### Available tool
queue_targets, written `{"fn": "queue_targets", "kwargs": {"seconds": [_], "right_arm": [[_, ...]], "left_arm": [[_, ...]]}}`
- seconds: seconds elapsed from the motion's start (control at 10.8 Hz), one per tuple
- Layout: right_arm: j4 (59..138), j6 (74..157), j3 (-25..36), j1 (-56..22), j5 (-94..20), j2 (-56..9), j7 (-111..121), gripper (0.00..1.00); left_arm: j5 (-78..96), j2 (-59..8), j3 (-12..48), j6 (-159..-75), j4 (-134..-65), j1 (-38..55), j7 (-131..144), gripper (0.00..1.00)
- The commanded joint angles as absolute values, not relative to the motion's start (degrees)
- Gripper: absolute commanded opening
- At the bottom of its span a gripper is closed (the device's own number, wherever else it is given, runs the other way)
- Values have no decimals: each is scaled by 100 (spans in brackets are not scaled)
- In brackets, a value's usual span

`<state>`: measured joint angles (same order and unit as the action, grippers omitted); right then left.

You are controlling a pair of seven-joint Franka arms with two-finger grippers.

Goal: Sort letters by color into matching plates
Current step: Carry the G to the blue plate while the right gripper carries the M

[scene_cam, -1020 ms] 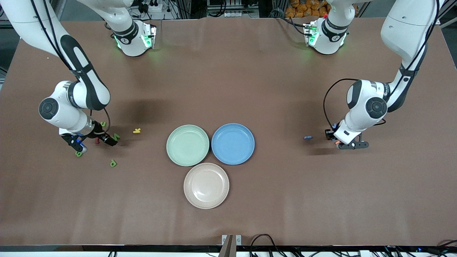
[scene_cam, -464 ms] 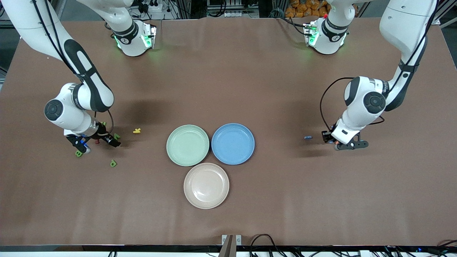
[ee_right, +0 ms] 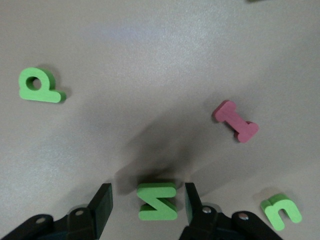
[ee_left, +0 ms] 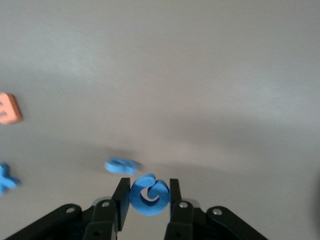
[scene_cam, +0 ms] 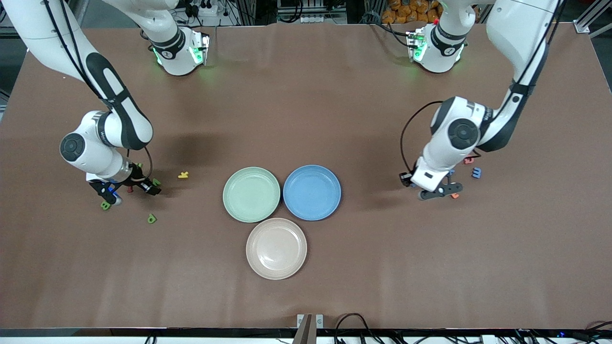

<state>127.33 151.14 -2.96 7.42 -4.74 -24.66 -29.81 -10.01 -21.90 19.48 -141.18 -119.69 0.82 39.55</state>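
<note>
Gripping a round blue foam letter (ee_left: 149,195) between its two black fingers (ee_left: 121,202), the left gripper (scene_cam: 415,184) hangs over the brown table (scene_cam: 306,267) toward the left arm's end, well apart from the plates. Another blue letter (ee_left: 121,166) lies flat on the table just under it, with an orange letter (ee_left: 8,108) and a blue cross-shaped letter (ee_left: 7,180) lying near that. In the front view a blue letter (scene_cam: 476,172) and a small orange piece (scene_cam: 454,195) show beside that arm's wrist.

At the right arm's end, the right gripper (ee_right: 147,207) is down low with its fingers spread wide on either side of a green foam Z-shaped letter (ee_right: 158,201), not touching it. A green P-shaped letter (ee_right: 38,86), a green U-shaped letter (ee_right: 281,211) and a pink I-shaped letter (ee_right: 236,121) lie scattered around. A yellow letter (scene_cam: 183,175) lies nearer the plates.

The pale green round plate (scene_cam: 251,194) and the medium blue round plate (scene_cam: 311,192) sit side by side at mid-table, both holding nothing, with a beige plate (scene_cam: 276,248) nearer the front camera.
</note>
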Motion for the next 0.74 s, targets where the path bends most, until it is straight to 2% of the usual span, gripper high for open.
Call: {"fn": "queue_targets", "kwargs": {"seconds": [0.0, 0.46, 0.65], "right_arm": [[12850, 15231, -308, 729, -571, -2470, -3006, 62], [12911, 15302, -299, 729, -571, -2531, -2997, 46], [12911, 15293, -299, 729, -571, -2549, -2971, 33]], "left_arm": [[-1169, -2373, 1934, -13632, -11418, 728, 4938, 0], [-1178, -2443, 1934, -13623, -11215, 1554, 4800, 0], [-1160, -2566, 1934, -13614, -11014, 1853, 4658, 0]]}}
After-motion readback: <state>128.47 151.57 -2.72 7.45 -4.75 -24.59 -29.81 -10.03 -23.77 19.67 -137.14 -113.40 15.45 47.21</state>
